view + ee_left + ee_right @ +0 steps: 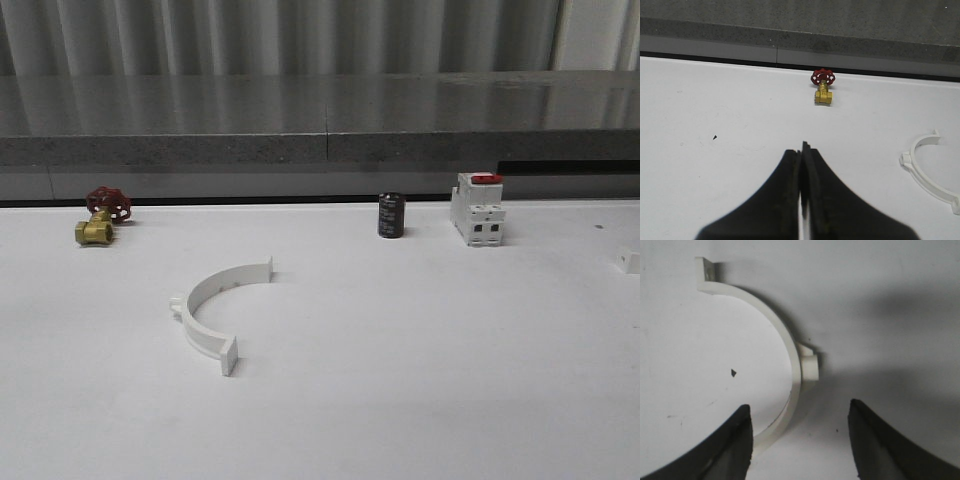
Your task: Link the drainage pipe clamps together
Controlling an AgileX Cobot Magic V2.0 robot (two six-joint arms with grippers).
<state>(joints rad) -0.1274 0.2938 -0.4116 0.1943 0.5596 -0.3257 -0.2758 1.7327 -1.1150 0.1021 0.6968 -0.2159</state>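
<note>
**Two clamp halves, lying apart**

We see one white half-ring clamp [215,312] flat on the counter [420,350], its open side facing right, flat tabs at both ends and a small lug on its outer curve. We find the second white half-ring [785,350] lying flat too, with an end tab and a side lug.

Bright, even front view with glare on the grey ledge [320,105]; right wrist view dim, softly shadowed
</note>
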